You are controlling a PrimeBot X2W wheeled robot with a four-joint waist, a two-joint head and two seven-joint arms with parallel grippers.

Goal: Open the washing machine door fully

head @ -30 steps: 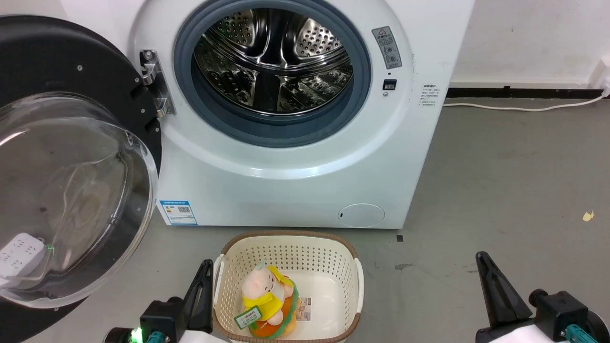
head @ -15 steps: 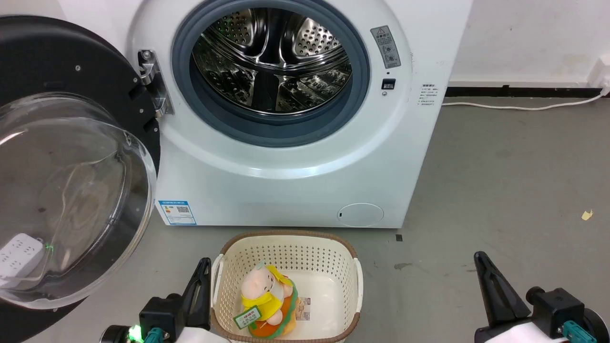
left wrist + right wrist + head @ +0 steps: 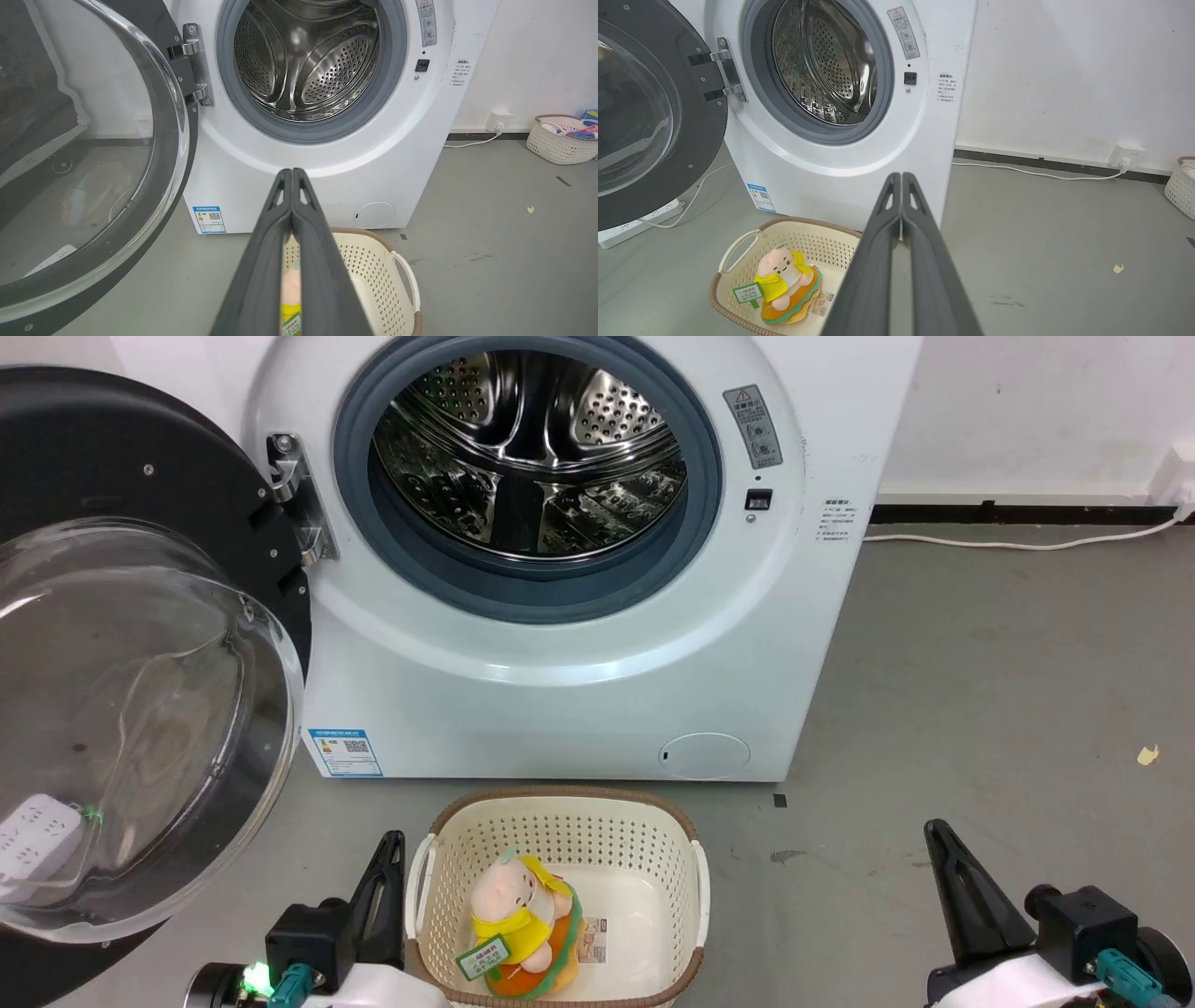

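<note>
1. The washing machine stands on the grey floor against a white wall. Its mouth is uncovered, so the grey rubber ring and the perforated steel drum are in plain sight.
2. The washing machine door hangs swung wide out to the left of the opening, carried on the metal hinge at the ring's left side. Its inner face is turned toward the head camera, with the bulging clear glass bowl framed by the black rim.
3. A white power strip lies on the floor and shows through the glass.
4. The left gripper has its two dark fingers pressed together at the tips with nothing between them. It sits low, just beside the left rim of the cream basket, apart from door and machine.
5. The right gripper is likewise closed and empty. It sits over bare floor at the lower right of the head view, well apart from the machine.
6. The basket rests on the floor just before the machine's base, below the round white filter cover. A plush toy in yellow lies inside it.
7. A blue label sticker sits at the front's lower left corner.
</note>
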